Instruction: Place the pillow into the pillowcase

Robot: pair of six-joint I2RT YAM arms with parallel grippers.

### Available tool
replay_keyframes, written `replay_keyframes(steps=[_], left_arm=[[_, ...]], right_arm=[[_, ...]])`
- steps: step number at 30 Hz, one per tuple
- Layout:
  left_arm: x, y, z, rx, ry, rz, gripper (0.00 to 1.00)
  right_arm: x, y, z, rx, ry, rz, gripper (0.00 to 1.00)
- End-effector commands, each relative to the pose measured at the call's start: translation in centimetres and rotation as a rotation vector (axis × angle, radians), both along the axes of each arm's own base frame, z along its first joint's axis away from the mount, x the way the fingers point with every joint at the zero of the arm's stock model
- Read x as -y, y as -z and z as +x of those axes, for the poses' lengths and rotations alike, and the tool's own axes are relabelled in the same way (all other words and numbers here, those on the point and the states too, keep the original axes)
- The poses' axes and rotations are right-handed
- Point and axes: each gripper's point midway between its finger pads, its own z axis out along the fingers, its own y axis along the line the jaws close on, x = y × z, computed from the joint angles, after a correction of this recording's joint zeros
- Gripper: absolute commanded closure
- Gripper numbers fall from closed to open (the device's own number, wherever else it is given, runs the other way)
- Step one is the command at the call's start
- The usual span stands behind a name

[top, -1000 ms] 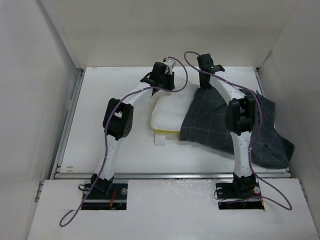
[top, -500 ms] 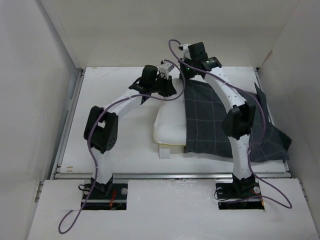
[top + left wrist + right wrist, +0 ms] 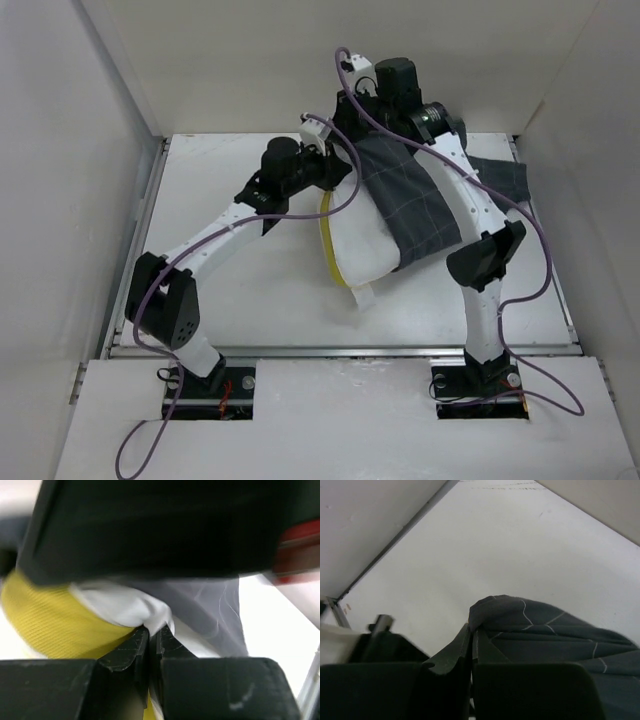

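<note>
The white pillow (image 3: pixel 362 250) with its yellow edge band (image 3: pixel 328 243) hangs tilted above the table, its upper right part under the dark checked pillowcase (image 3: pixel 410 205). A white tag (image 3: pixel 365 297) dangles at its lower end. My left gripper (image 3: pixel 335 172) is shut on the pillow's top corner; the left wrist view shows white fabric (image 3: pixel 135 605) and yellow band (image 3: pixel 55 622) pinched at the fingertips (image 3: pixel 141 639). My right gripper (image 3: pixel 358 118) is shut on the pillowcase's edge (image 3: pixel 490 607), raised near the back wall.
The white table (image 3: pixel 230 290) is boxed in by white walls on the left, back and right. A metal rail (image 3: pixel 340 350) runs along its near edge. Purple cables (image 3: pixel 350 95) loop around both arms. Part of the pillowcase trails to the back right (image 3: pixel 495 175).
Both grippers have risen and the right one has moved left, lifting pillow and pillowcase off the table. The pillow now hangs tilted with its yellow edge facing left. The pillowcase has been drawn up and bunched over it.
</note>
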Motion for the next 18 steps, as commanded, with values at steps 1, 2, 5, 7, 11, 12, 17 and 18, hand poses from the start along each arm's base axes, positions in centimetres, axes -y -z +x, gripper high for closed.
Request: replay_keyframes(steps=[1,2,5,7,11,12,17,18], left_arm=[[-0.5,5.5,2.4,-0.097,-0.13,0.02,1.0],[-0.9,6.5,2.8,-0.135,-0.174,0.011,1.0],[-1.4,10.0,3.6,-0.213,-0.242,0.041,0.85],[-1.3,11.5,3.4,-0.257,-0.236,0.062,0.64],[-2.2,11.7,2.1,-0.261,-0.237,0.079,0.06],[-3.0,12.5,1.4,-0.273,-0.25,0.105,0.05],[-6.0,11.5,-1.8,-0.194,-0.342,0.255,0.0],[-6.1,10.4,-2.0,-0.175,-0.344,0.237,0.0]], right_arm=[[-4.0,-6.8,-5.9,0.07,-0.219,0.183,1.0],[-4.1,-5.8,-5.8,0.047,-0.217,0.172,1.0],[-4.3,-0.1,-4.6,-0.09,-0.196,0.112,0.97],[-4.5,4.2,-4.1,-0.181,-0.18,0.062,0.83],[-3.8,7.9,-3.5,-0.239,-0.16,0.008,0.42],[-3.2,8.0,-2.9,-0.228,-0.141,0.0,0.34],[1.4,3.3,-2.5,-0.095,-0.014,0.004,0.0],[2.4,2.5,-2.5,-0.072,0.011,0.008,0.0]])
